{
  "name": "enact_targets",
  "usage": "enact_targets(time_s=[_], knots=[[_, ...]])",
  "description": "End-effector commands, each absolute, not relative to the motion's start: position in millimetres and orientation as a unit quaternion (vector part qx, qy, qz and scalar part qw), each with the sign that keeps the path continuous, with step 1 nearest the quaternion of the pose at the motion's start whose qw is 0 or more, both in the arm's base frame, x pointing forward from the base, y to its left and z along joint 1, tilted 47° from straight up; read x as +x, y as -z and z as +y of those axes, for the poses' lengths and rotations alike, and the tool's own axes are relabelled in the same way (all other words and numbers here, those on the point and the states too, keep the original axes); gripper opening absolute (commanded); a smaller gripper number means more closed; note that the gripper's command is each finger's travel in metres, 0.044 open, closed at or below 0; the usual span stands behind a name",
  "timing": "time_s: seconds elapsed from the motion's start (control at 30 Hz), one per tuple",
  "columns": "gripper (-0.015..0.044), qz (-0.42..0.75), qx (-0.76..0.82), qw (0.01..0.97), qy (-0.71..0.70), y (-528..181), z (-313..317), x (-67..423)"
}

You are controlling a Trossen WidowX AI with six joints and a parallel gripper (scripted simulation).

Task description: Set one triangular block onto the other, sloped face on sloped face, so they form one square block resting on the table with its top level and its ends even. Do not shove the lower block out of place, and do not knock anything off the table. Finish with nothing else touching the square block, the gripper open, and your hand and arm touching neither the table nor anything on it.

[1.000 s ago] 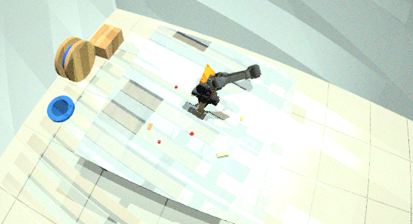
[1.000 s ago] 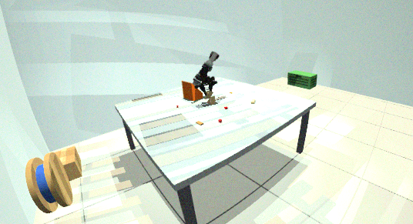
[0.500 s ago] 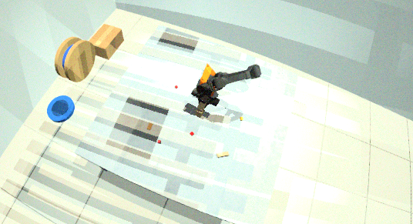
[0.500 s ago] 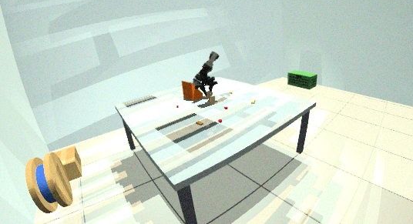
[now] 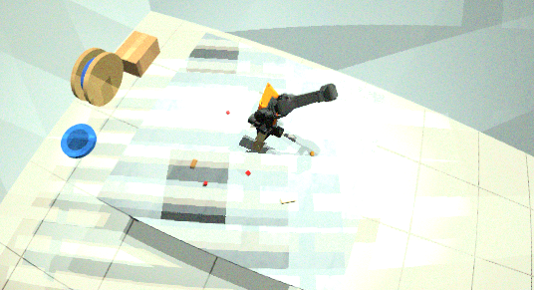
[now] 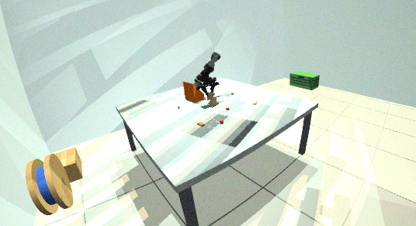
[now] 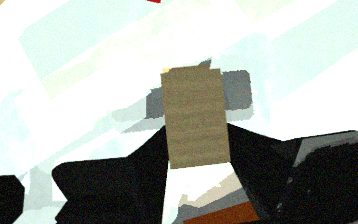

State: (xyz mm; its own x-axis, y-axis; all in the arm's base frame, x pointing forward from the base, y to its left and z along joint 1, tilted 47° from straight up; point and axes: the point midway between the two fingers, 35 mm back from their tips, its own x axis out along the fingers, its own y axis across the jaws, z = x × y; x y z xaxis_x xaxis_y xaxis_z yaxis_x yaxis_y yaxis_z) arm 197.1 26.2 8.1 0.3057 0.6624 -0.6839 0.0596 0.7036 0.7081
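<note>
Midway, a tan triangular wooden block (image 7: 195, 117) is gripped in the black hand (image 7: 196, 150) above the pale worktop (image 6: 248, 119) (partner block in view); alignment over it is judged next.

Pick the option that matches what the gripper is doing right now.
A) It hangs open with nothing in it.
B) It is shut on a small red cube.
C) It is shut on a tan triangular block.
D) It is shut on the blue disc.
C: in the wrist view the gripper has its dark fingers on either side of the tan triangular block, clamped against it.
</note>
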Motion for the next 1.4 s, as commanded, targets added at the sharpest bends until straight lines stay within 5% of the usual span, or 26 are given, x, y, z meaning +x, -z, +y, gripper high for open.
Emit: enact_targets(time_s=[0.0,1.37], knots=[[0.0,0.551,0.33,0.739,-0.204,-7.7,27.5,198.0],[0.0,0.551,0.33,0.739,-0.204,7.0,42.6,204.6]])
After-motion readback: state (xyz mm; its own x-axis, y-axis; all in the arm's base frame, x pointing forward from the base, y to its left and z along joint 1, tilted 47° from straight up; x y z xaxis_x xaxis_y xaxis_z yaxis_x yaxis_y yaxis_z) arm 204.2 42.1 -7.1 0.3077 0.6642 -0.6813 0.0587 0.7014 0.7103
